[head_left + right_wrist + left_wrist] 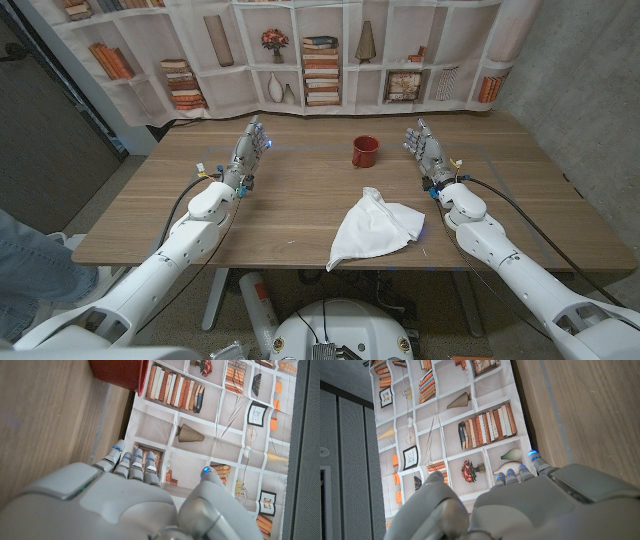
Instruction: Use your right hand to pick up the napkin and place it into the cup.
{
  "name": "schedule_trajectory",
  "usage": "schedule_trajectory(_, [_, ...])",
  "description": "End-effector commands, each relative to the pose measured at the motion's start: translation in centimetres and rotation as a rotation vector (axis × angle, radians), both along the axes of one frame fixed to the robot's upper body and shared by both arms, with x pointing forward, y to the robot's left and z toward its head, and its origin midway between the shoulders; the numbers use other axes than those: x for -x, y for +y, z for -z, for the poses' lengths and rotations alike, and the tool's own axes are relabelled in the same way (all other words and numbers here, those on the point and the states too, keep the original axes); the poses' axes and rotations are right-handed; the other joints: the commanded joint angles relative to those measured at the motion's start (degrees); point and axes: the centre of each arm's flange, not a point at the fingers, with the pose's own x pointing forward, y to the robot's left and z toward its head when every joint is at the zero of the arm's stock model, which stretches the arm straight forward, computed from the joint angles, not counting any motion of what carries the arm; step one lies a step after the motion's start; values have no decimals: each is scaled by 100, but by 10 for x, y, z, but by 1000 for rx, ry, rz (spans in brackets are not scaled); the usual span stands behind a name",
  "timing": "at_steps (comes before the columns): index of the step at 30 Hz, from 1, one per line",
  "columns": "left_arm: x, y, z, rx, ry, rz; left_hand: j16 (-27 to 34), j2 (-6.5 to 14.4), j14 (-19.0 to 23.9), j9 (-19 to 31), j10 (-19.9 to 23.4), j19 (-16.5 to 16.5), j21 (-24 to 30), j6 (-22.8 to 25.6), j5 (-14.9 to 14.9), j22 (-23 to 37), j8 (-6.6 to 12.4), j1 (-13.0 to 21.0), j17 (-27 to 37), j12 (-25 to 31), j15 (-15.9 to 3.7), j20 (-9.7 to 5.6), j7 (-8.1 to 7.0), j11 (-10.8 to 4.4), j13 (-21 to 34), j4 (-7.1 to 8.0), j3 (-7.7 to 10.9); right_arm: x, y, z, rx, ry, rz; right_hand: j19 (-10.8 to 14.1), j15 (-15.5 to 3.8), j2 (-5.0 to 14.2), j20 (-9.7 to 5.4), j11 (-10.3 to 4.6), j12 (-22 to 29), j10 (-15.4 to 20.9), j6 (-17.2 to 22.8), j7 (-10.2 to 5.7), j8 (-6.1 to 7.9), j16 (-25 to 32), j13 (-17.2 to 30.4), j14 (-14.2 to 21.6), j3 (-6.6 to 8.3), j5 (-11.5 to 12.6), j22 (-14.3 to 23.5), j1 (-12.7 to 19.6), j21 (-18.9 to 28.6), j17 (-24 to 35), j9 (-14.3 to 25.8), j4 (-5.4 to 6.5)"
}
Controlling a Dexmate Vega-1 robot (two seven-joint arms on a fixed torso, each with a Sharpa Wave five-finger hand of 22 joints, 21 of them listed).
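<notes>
STEP: pick not yet begun | right hand [428, 147] waiting above the counter [300, 185] beside the red cup [365, 151], fingers apart, holding nothing | napkin [374, 229] lying crumpled nearer the robot, untouched | left hand [251, 145] idling, fingers apart | NEXT: right hand needing to pull back over the napkin and pinch it.
</notes>
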Motion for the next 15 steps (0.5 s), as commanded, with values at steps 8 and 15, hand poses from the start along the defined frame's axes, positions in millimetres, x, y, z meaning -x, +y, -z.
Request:
schedule_trajectory(8, [-2,-5,-8,-19,4,-3,46,23,-576,18,-295,-1293,-42,-284,41,14,6,66,5,48,60,-211,64,44,-20,-56,-16,14,1,-3,14,-52,6,140,-15,12,-199,-18,56,143,42,-33,-13,11,5,113,25,18,6,112,-4,16,30,-47])
schedule_trajectory(15, [-4,-6,-10,-23,5,5,48,44,-551,18,-256,-1269,-62,-266,51,15,2,83,4,58,64,-185,62,44,-31,-67,-17,22,-3,-7,32,-73,2,284,-84,29,-225,-72,81,297,114,-72,-9,23,4,259,30,17,6,178,-15,13,31,-94])
